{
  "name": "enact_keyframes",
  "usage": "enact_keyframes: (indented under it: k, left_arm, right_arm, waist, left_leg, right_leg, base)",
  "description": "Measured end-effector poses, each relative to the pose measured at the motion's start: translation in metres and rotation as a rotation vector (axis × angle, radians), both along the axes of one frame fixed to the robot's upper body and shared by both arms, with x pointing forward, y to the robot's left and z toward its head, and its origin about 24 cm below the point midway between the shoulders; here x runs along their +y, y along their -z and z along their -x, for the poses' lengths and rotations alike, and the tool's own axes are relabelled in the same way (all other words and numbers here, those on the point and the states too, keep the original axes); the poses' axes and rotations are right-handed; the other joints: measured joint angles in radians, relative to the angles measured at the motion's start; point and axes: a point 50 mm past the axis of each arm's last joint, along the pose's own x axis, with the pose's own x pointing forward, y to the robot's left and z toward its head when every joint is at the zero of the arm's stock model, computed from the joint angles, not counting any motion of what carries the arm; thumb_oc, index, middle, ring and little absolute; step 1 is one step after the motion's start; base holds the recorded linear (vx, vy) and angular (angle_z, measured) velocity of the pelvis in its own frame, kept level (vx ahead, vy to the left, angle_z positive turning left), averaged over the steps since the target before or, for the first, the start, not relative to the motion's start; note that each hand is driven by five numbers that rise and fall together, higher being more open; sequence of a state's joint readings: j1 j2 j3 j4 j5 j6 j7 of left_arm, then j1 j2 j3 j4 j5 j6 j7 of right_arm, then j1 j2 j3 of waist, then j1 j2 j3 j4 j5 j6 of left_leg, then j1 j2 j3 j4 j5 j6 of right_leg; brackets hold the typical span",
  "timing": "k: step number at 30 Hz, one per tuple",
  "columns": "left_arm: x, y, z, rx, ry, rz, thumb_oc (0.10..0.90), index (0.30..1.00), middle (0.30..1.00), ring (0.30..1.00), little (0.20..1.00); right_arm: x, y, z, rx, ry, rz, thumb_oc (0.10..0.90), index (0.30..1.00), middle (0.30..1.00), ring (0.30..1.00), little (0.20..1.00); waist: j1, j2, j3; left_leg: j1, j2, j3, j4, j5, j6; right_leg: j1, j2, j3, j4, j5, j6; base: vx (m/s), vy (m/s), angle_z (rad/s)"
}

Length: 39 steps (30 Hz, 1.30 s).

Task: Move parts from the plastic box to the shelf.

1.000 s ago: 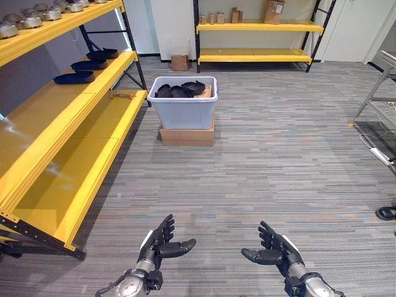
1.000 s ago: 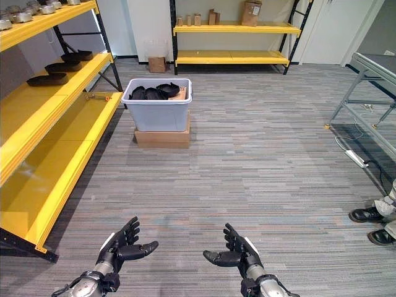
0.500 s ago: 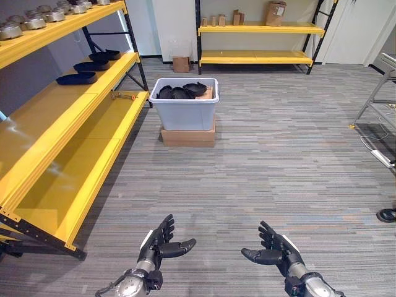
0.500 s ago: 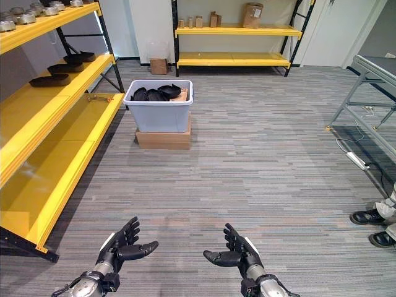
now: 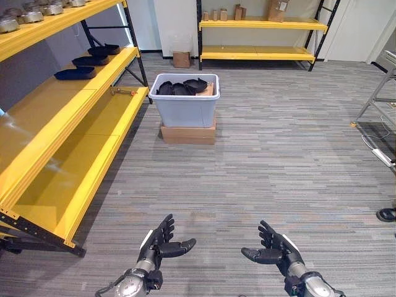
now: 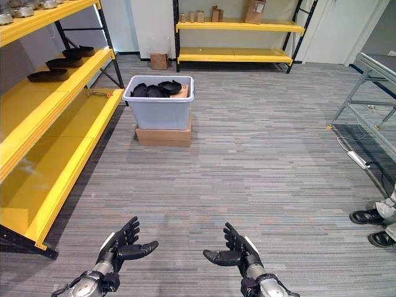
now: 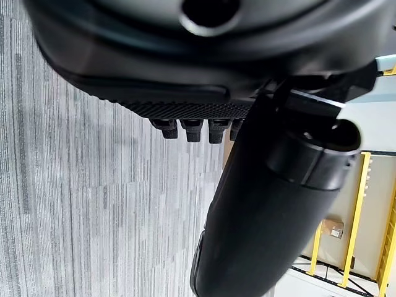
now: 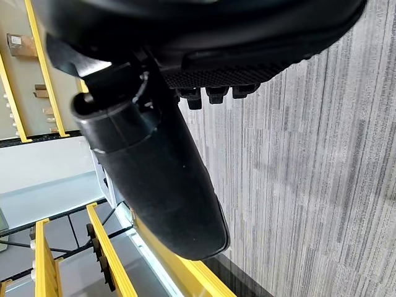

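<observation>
I stand on a grey striped carpet (image 5: 266, 161) in a room with white walls. A yellow shelf (image 5: 55, 117) with black uprights runs along my left side, its long boards stretching away from me toward the far wall; a second yellow rack (image 5: 260, 54) stands against that far wall with small brown boxes (image 5: 276, 9) on its top board. A grey metal frame (image 6: 365, 93) is at my right, and a person's dark shoes (image 6: 370, 216) rest on the carpet near it. The plastic box (image 5: 184, 99) sits well ahead of me, just beside the far end of the shelf, resting on a flat cardboard carton (image 5: 188, 132); its long side faces me. Black parts (image 5: 182, 88) lie heaped inside it, their tips pointing different ways, so I cannot give one heading for them. More black parts (image 5: 75, 73) lie in a row on the middle board of the shelf, long axes across the board. Silver parts (image 5: 46, 9) line the top board. My left hand (image 5: 159, 244) and my right hand (image 5: 272, 250) hover high over the carpet, palms turned toward each other, fingers straight and spread, thumbs pointing inward, holding nothing.
</observation>
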<state>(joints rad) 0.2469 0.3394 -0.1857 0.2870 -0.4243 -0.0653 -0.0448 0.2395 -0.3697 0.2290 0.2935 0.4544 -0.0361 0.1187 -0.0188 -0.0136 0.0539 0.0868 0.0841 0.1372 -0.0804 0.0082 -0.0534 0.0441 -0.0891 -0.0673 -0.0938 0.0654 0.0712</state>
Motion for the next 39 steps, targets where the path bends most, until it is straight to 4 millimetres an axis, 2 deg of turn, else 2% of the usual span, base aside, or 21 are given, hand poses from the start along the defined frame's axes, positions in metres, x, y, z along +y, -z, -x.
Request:
enact_keyframes:
  k: [8, 9, 10, 11, 12, 14, 16, 19, 21, 23, 25, 27, 28, 29, 30, 32, 34, 35, 36, 37, 39]
  left_arm:
    - [-0.004, -0.008, -0.017, -0.047, 0.010, -0.007, 0.900, 1.000, 1.000, 1.000, 1.000]
    - [-0.012, -0.008, -0.029, -0.056, 0.041, -0.006, 0.900, 1.000, 1.000, 1.000, 1.000]
    - [-0.018, -0.006, -0.029, -0.047, 0.055, 0.007, 0.900, 1.000, 1.000, 1.000, 1.000]
    - [-0.017, -0.006, -0.028, -0.051, 0.055, 0.006, 0.900, 1.000, 1.000, 1.000, 1.000]
    - [-0.016, -0.009, -0.031, -0.066, 0.058, -0.002, 0.900, 1.000, 1.000, 1.000, 1.000]
    - [-0.011, -0.007, -0.028, -0.051, 0.054, -0.020, 0.900, 1.000, 1.000, 1.000, 1.000]
    - [0.000, -0.005, -0.022, -0.032, 0.035, -0.049, 0.900, 1.000, 1.000, 1.000, 1.000]
    - [0.010, -0.005, -0.022, -0.016, 0.032, -0.081, 0.900, 1.000, 1.000, 1.000, 1.000]
    - [0.010, -0.003, -0.022, -0.010, 0.032, -0.079, 0.900, 1.000, 1.000, 1.000, 1.000]
    - [0.006, 0.001, -0.020, 0.006, 0.026, -0.066, 0.900, 1.000, 1.000, 1.000, 1.000]
    - [0.000, 0.004, -0.018, 0.013, 0.044, -0.068, 0.900, 1.000, 1.000, 1.000, 1.000]
    - [-0.007, 0.008, -0.012, 0.026, 0.050, -0.050, 0.900, 1.000, 1.000, 1.000, 1.000]
    - [-0.011, 0.009, -0.010, 0.030, 0.060, -0.041, 0.900, 1.000, 1.000, 1.000, 1.000]
    - [-0.012, 0.008, -0.011, 0.025, 0.064, -0.036, 0.900, 1.000, 1.000, 1.000, 1.000]
    - [-0.013, 0.006, -0.013, 0.012, 0.055, -0.031, 0.900, 1.000, 1.000, 1.000, 1.000]
    - [-0.009, 0.004, -0.015, 0.001, 0.039, -0.032, 0.900, 1.000, 1.000, 1.000, 1.000]
    - [-0.008, 0.001, -0.019, -0.014, 0.028, -0.030, 0.900, 1.000, 1.000, 1.000, 1.000]
    - [-0.009, -0.002, -0.024, -0.031, 0.038, -0.031, 0.900, 1.000, 1.000, 1.000, 1.000]
    - [-0.011, -0.007, -0.030, -0.054, 0.051, -0.030, 0.900, 1.000, 1.000, 1.000, 1.000]
    - [-0.012, -0.013, -0.038, -0.084, 0.063, -0.033, 0.900, 1.000, 1.000, 1.000, 1.000]
    - [-0.011, -0.016, -0.040, -0.095, 0.062, -0.037, 0.900, 1.000, 1.000, 1.000, 1.000]
  right_arm:
    - [0.000, -0.005, -0.019, -0.036, -0.002, 0.013, 0.900, 1.000, 1.000, 1.000, 1.000]
    - [-0.002, -0.005, -0.018, -0.036, 0.009, 0.014, 0.900, 1.000, 1.000, 1.000, 1.000]
    - [-0.011, -0.008, -0.018, -0.040, 0.011, 0.046, 0.900, 1.000, 1.000, 1.000, 1.000]
    - [-0.007, -0.002, -0.012, -0.017, 0.018, 0.028, 0.900, 1.000, 1.000, 1.000, 1.000]
    - [-0.009, -0.006, -0.013, -0.029, 0.016, 0.037, 0.900, 1.000, 1.000, 1.000, 1.000]
    - [-0.006, 0.003, -0.004, 0.020, 0.005, 0.030, 0.900, 1.000, 1.000, 1.000, 1.000]
    - [0.002, 0.004, -0.004, 0.020, 0.041, -0.035, 0.900, 1.000, 1.000, 1.000, 1.000]
    - [0.005, 0.005, -0.002, 0.025, 0.052, -0.063, 0.900, 1.000, 1.000, 1.000, 1.000]
    - [0.002, 0.004, -0.003, 0.020, 0.068, -0.058, 0.900, 1.000, 1.000, 1.000, 1.000]
    - [0.002, 0.005, -0.002, 0.023, 0.071, -0.056, 0.900, 1.000, 1.000, 1.000, 1.000]
    - [0.002, 0.005, -0.002, 0.025, 0.068, -0.055, 0.900, 1.000, 1.000, 1.000, 1.000]
    - [-0.001, 0.007, 0.004, 0.040, 0.072, -0.050, 0.900, 1.000, 1.000, 1.000, 1.000]
    - [-0.002, 0.007, 0.004, 0.041, 0.071, -0.044, 0.900, 1.000, 1.000, 1.000, 1.000]
    - [-0.004, 0.006, 0.001, 0.036, 0.068, -0.037, 0.900, 1.000, 1.000, 1.000, 1.000]
    - [-0.005, 0.004, -0.003, 0.025, 0.058, -0.028, 0.900, 1.000, 1.000, 1.000, 1.000]
    - [-0.004, -0.003, -0.016, -0.015, 0.044, -0.027, 0.900, 1.000, 1.000, 1.000, 1.000]
    - [-0.006, -0.008, -0.022, -0.038, 0.039, -0.019, 0.900, 1.000, 1.000, 1.000, 1.000]
    - [-0.009, -0.011, -0.023, -0.060, 0.043, -0.013, 0.900, 1.000, 1.000, 1.000, 1.000]
    - [-0.013, -0.012, -0.025, -0.067, 0.047, 0.004, 0.900, 1.000, 1.000, 1.000, 1.000]
    - [-0.015, -0.012, -0.024, -0.061, 0.053, 0.010, 0.900, 1.000, 1.000, 1.000, 1.000]
    - [-0.012, -0.012, -0.025, -0.063, 0.054, 0.005, 0.900, 1.000, 1.000, 1.000, 1.000]
  waist:
    - [0.006, 0.008, 0.001]
    - [-0.006, 0.028, 0.030]
    - [-0.016, 0.059, 0.037]
    - [-0.022, 0.065, 0.033]
    - [-0.035, 0.075, 0.068]
    - [-0.033, 0.067, 0.069]
    - [-0.041, 0.075, 0.075]
    - [-0.050, 0.040, 0.097]
    - [-0.069, 0.008, 0.099]
    - [-0.076, -0.005, 0.100]
    - [-0.082, 0.000, 0.097]
    - [-0.107, 0.017, 0.072]
    - [-0.114, 0.042, 0.056]
    - [-0.118, 0.057, 0.051]
    - [-0.104, 0.066, 0.049]
    - [-0.090, 0.070, 0.048]
    - [-0.084, 0.064, 0.049]
    - [-0.089, 0.057, 0.045]
    - [-0.077, 0.043, 0.045]
    - [-0.054, 0.014, 0.053]
    - [-0.019, -0.038, 0.064]
  left_leg:
    - [-0.053, -0.045, -0.026, 0.002, -0.002, 0.038]
    - [-0.078, -0.088, -0.049, 0.068, -0.045, 0.125]
    - [-0.078, -0.070, -0.070, 0.081, -0.046, 0.103]
    - [-0.066, -0.106, -0.065, 0.098, -0.064, 0.101]
    - [-0.062, -0.115, -0.090, 0.131, -0.073, 0.127]
    - [-0.053, -0.133, -0.090, 0.127, -0.084, 0.140]
    - [-0.068, -0.123, -0.107, 0.127, -0.080, 0.167]
    - [-0.062, -0.124, -0.116, 0.117, -0.092, 0.155]
    - [-0.042, -0.137, -0.130, 0.101, -0.107, 0.144]
    - [0.007, -0.143, -0.142, 0.097, -0.145, 0.131]
    - [0.064, -0.134, -0.156, 0.097, -0.184, 0.114]
    - [0.125, -0.103, -0.196, 0.094, -0.232, 0.090]
    - [0.143, -0.074, -0.208, 0.099, -0.243, 0.068]
    - [0.138, -0.062, -0.208, 0.137, -0.256, 0.040]
    - [0.120, -0.045, -0.196, 0.218, -0.244, 0.016]
    - [0.090, -0.031, -0.198, 0.376, -0.215, -0.031]
    - [-0.012, -0.019, -0.215, 0.685, -0.185, -0.082]
    - [-0.069, -0.019, -0.225, 0.792, -0.103, -0.105]
    - [-0.156, -0.023, -0.239, 0.934, -0.018, -0.089]
    - [-0.231, -0.043, -0.221, 1.027, -0.022, -0.051]
    - [-0.299, -0.072, -0.187, 1.004, -0.088, -0.007]
  right_leg:
    - [-0.071, -0.042, -0.023, 0.068, -0.015, 0.020]
    - [-0.140, -0.079, -0.023, 0.258, -0.059, 0.047]
    - [-0.200, -0.085, -0.019, 0.387, -0.065, 0.047]
    - [-0.213, -0.106, 0.003, 0.456, -0.054, 0.047]
    - [-0.289, -0.125, 0.033, 0.644, -0.060, 0.024]
    - [-0.361, -0.137, 0.045, 0.744, -0.077, 0.011]
    - [-0.384, -0.069, 0.072, 0.648, -0.143, 0.033]
    - [-0.410, -0.008, 0.020, 0.462, -0.135, 0.033]
    - [-0.404, 0.002, -0.026, 0.182, -0.063, 0.033]
    - [-0.398, 0.004, -0.038, 0.087, -0.004, 0.030]
    - [-0.370, 0.008, -0.103, 0.058, 0.025, 0.019]
    - [-0.326, 0.036, -0.060, 0.100, 0.039, 0.011]
    - [-0.312, 0.060, -0.063, 0.107, 0.112, -0.015]
    - [-0.310, 0.077, -0.056, 0.126, 0.131, -0.034]
    - [-0.294, 0.102, -0.059, 0.140, 0.135, -0.125]
    - [-0.247, 0.137, -0.060, 0.139, 0.092, -0.152]
    - [-0.167, 0.157, -0.044, 0.119, 0.061, -0.163]
    - [-0.143, 0.162, -0.049, 0.138, 0.016, -0.187]
    - [-0.121, 0.166, -0.045, 0.142, -0.026, -0.225]
    - [-0.097, 0.160, -0.014, 0.134, -0.043, -0.234]
    - [-0.045, 0.129, 0.022, 0.101, -0.022, -0.213]
  base:
    - [0.05, 0.212, 0.12]
    - [0.09, 0.400, 0.41]
    - [0.07, 0.284, 0.33]
    - [0.13, 0.348, 0.37]
    - [0.13, 0.104, 0.27]
    - [0.24, 0.100, 0.15]
    - [0.28, 0.021, 0.02]
    - [0.44, -0.077, 0.10]
    - [0.38, -0.092, 0.19]
    - [0.42, -0.158, 0.23]
    - [0.50, -0.259, 0.31]
    - [0.34, -0.193, 0.55]
    - [0.35, -0.218, 0.54]
    - [0.34, -0.218, 0.16]
    - [0.44, -0.327, -0.21]
    - [0.33, -0.278, -0.43]
    - [0.22, -0.221, -0.24]
    - [0.33, -0.259, 0.04]
    - [0.33, -0.260, 0.06]
    - [0.24, -0.104, -0.13]
    - [0.22, -0.043, -0.51]
